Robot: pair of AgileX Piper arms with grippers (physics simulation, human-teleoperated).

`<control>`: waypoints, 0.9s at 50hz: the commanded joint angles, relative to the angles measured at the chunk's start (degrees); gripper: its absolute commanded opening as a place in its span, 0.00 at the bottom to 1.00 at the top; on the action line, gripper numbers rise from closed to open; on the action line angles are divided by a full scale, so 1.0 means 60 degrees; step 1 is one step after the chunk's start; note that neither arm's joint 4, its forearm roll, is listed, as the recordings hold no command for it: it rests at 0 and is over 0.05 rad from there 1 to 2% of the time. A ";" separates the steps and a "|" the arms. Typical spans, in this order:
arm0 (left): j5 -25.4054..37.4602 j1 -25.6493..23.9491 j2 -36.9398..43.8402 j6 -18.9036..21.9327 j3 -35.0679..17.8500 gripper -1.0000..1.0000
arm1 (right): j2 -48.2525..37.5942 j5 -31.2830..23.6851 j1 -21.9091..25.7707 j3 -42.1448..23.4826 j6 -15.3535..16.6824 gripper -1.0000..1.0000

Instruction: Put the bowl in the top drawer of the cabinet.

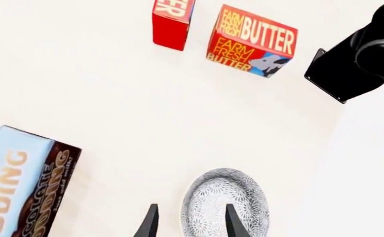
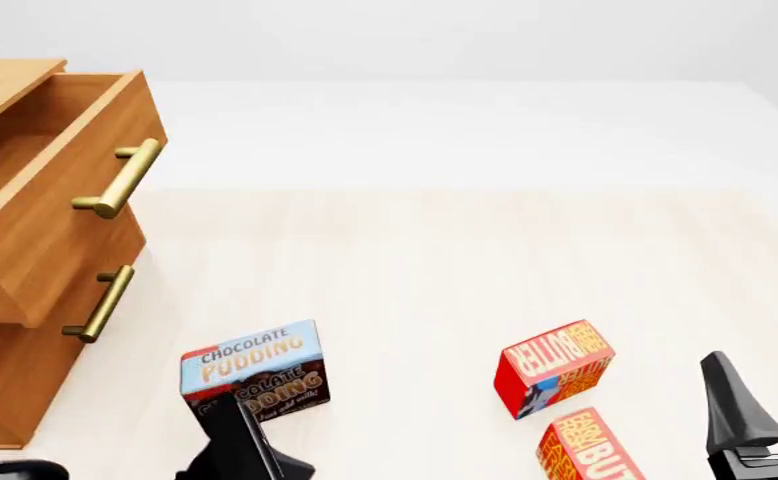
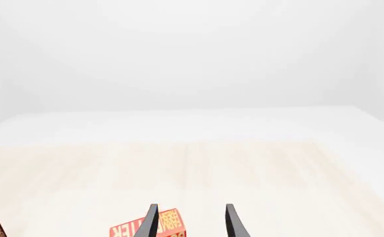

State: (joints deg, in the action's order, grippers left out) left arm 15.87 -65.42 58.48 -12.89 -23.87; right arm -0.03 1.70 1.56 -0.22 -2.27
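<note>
The bowl (image 1: 219, 195), white with a fine grey pattern, shows only in the left wrist view, resting on the table. My left gripper (image 1: 190, 224) is open just above it, one finger (image 1: 233, 223) over the bowl's inside and the other outside its rim. Whether a finger touches the bowl I cannot tell. In the front view the left gripper (image 2: 240, 428) is at the bottom edge and the bowl is out of frame. The cabinet (image 2: 2, 380) stands at far left, its top drawer (image 2: 56, 205) pulled out. My right gripper (image 2: 767, 378) (image 3: 190, 222) is open and empty at lower right.
A chocolate pudding box (image 2: 256, 372) (image 1: 20, 187) stands just beyond the left gripper. Two red butter boxes (image 2: 553, 365) (image 2: 589, 447) lie right of centre, between the arms. The lower drawer handle (image 2: 100, 302) sits under the open drawer. The right arm (image 1: 360, 52) shows in the left wrist view.
</note>
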 commanded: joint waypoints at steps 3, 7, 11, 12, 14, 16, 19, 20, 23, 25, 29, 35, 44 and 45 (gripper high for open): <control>-0.0292 -0.0129 0.0163 -0.0195 0.0147 1.00 | 0.0000 0.0001 -0.0020 -0.0001 0.0011 1.00; -0.0601 -0.0064 0.0333 -0.0282 0.0340 1.00 | 0.0000 0.0008 -0.0017 -0.0001 0.0010 1.00; -0.0976 0.0027 0.0576 -0.0389 0.0574 1.00 | 0.0000 -0.0003 -0.0034 -0.0001 0.0014 1.00; -0.1051 -0.0011 0.0626 -0.0455 0.0621 1.00 | 0.0000 -0.0005 -0.0036 -0.0001 0.0013 1.00; -0.1183 0.0014 0.0707 -0.0488 0.0703 1.00 | 0.0000 -0.0004 -0.0038 0.0000 0.0010 1.00; -0.1262 0.0000 0.0760 -0.0547 0.0737 1.00 | 0.0000 -0.0004 -0.0038 0.0000 0.0010 1.00; -0.1336 -0.0023 0.0819 -0.0571 0.0744 1.00 | 0.0000 -0.0008 -0.0042 0.0000 0.0012 1.00; -0.1392 -0.0057 0.0861 -0.0600 0.0748 1.00 | 0.0000 -0.0012 -0.0042 0.0000 0.0014 1.00; -0.1514 -0.0036 0.0929 -0.0615 0.0759 1.00 | 0.0000 -0.0019 -0.0052 -0.0001 0.0022 1.00; -0.1584 -0.0037 0.0974 -0.0628 0.0781 1.00 | 0.0000 -0.0022 -0.0059 -0.0001 0.0022 1.00; -0.1692 -0.0068 0.1034 -0.0675 0.0807 1.00 | -0.0001 -0.0041 -0.0069 -0.0001 0.0034 1.00; -0.1735 -0.0132 0.1090 -0.0758 0.0772 1.00 | -0.0001 -0.0057 -0.0100 -0.0001 0.0039 1.00; -0.2115 -0.0234 0.1293 -0.0908 0.0911 1.00 | -0.0002 -0.0081 -0.0130 0.0000 0.0028 1.00; -0.2156 -0.0237 0.1313 -0.0936 0.0925 1.00 | -0.0002 -0.0076 -0.0130 -0.0001 0.0039 1.00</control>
State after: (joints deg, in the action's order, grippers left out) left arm 4.80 -66.34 65.30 -17.55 -18.91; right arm -0.04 1.36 0.97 -0.23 -2.06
